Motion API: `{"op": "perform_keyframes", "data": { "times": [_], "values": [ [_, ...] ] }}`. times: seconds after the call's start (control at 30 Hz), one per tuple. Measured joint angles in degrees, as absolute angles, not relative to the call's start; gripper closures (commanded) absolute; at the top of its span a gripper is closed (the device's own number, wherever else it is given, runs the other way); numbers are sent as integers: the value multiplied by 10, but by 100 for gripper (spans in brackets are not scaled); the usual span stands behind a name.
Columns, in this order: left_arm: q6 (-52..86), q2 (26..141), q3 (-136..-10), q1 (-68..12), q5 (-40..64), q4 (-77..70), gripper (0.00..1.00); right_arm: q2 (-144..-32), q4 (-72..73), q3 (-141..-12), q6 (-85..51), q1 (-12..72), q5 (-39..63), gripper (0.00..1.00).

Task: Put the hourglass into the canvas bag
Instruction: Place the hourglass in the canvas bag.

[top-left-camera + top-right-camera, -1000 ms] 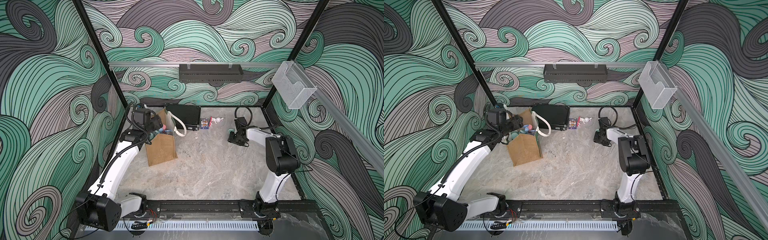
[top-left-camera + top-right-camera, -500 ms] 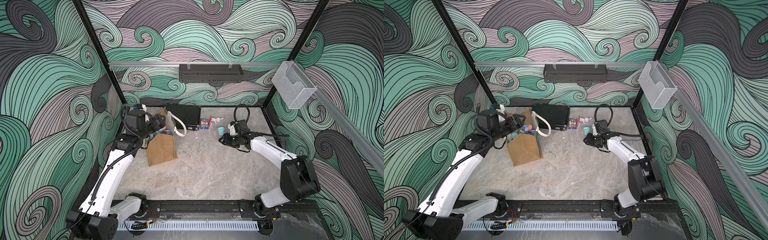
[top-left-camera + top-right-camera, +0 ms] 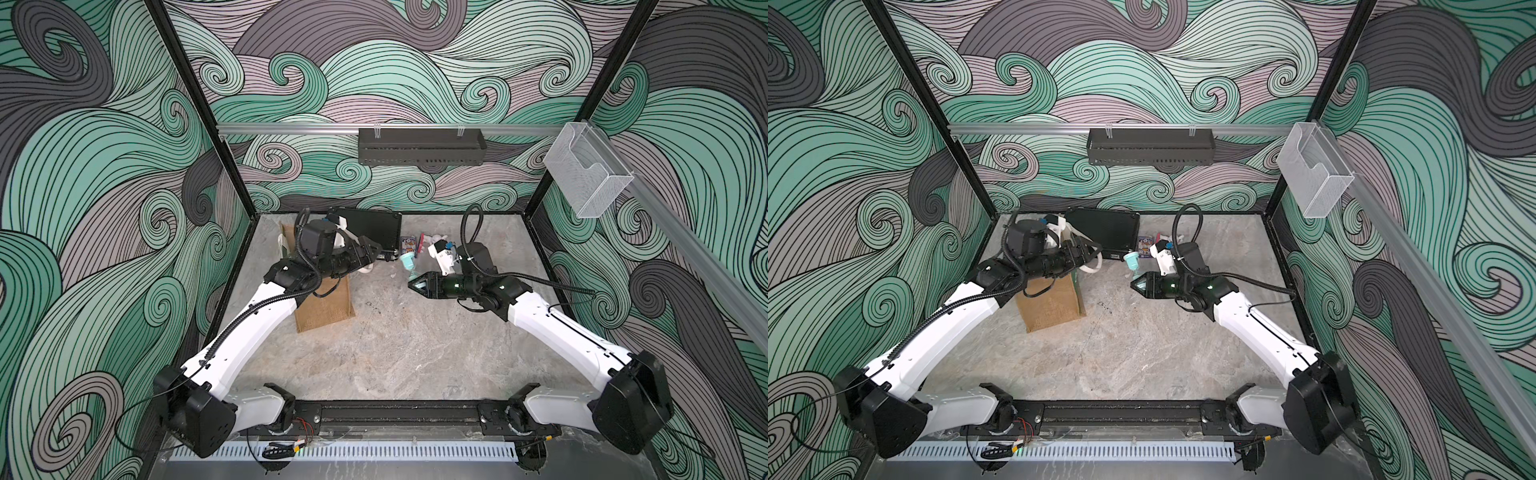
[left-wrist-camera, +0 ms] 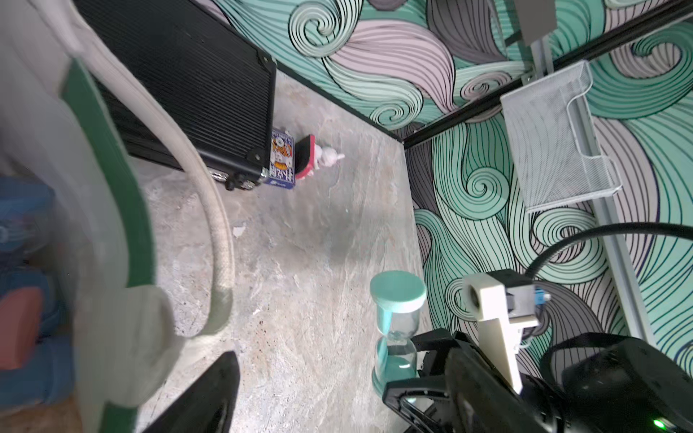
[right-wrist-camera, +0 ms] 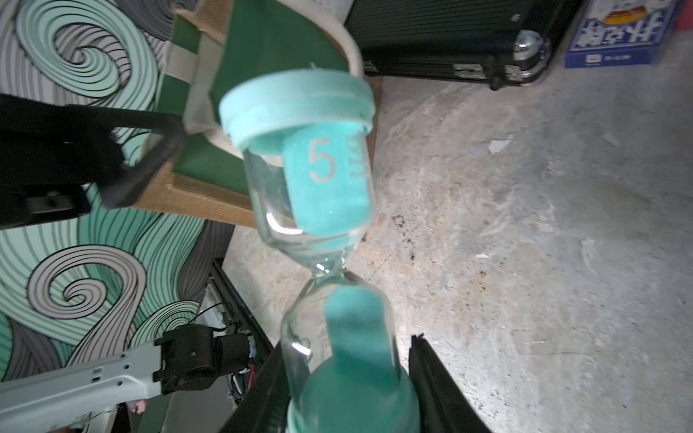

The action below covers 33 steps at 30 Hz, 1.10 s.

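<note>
The canvas bag [image 3: 324,309] stands far left, with the left gripper [image 3: 371,250] at its rim, jaws wide. The right gripper [image 3: 417,285] clamps the hourglass [image 3: 409,264] aloft at centre. Only the right wrist view shows its numeral 5 [image 5: 321,160].

- 1 teal hourglass [image 3: 408,263]
- 1 canvas bag [image 3: 325,306]
- 1 black case [image 3: 370,230]
- 1 blue card box [image 4: 283,159]
- 1 little white figurine [image 4: 325,157] on a red base
- 2 robot arms [image 3: 249,332] [image 3: 561,332]
- 1 black wall shelf [image 3: 421,146]
- 1 white mesh wall bin [image 3: 586,174]
</note>
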<state>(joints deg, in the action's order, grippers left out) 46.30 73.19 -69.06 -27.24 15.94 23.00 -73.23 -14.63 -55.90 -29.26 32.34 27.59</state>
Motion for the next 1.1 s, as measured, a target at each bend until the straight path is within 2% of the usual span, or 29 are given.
{"op": "perform_keyframes", "data": {
  "times": [0.3,0.43,0.6,0.67,0.83,0.97,1.1],
  "values": [
    [477,758,-694,-301,181,187,15,-739,-111,-574,-309,365,292,70],
    [480,769,-695,-306,189,175,18,-751,-100,-587,-311,379,298,71],
    [481,784,-695,-312,200,165,26,-762,-88,-601,-312,387,305,71],
    [483,786,-695,-313,202,161,32,-764,-85,-601,-312,387,305,71],
    [485,786,-695,-313,202,142,39,-778,-82,-602,-312,387,305,71],
    [489,786,-695,-313,196,138,52,-783,-71,-602,-312,387,306,71],
    [491,786,-695,-313,187,128,58,-783,-62,-602,-313,387,306,70]
  ]
}}
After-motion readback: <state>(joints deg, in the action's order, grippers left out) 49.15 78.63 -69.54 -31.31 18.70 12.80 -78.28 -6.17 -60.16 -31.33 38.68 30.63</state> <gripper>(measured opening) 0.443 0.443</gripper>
